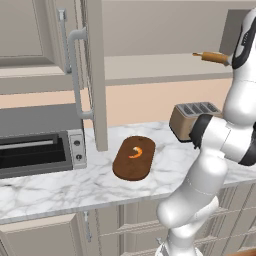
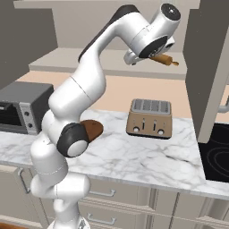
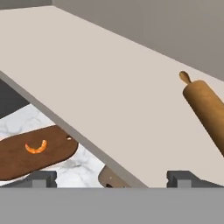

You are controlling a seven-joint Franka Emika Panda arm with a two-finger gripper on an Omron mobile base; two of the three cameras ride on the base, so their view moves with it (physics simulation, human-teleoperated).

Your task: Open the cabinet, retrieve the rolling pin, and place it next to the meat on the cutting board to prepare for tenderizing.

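Up inside the open cabinet (image 1: 95, 75), the gripper (image 3: 111, 177) hovers with fingers apart, empty; the rolling pin (image 3: 205, 109) lies on the shelf just ahead; the meat (image 1: 136, 152) sits on the cutting board (image 1: 133, 158) below.

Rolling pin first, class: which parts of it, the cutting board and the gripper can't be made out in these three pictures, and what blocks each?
- Rolling pin: in the left base view the arm covers its right end; in the hand view the right edge cuts it off.
- Cutting board: in the right base view the arm's elbow hides most of it.
- Gripper: in the hand view the fingers show tips alone; the pin lies outside them.
- Toaster: partly behind the arm, left base view.
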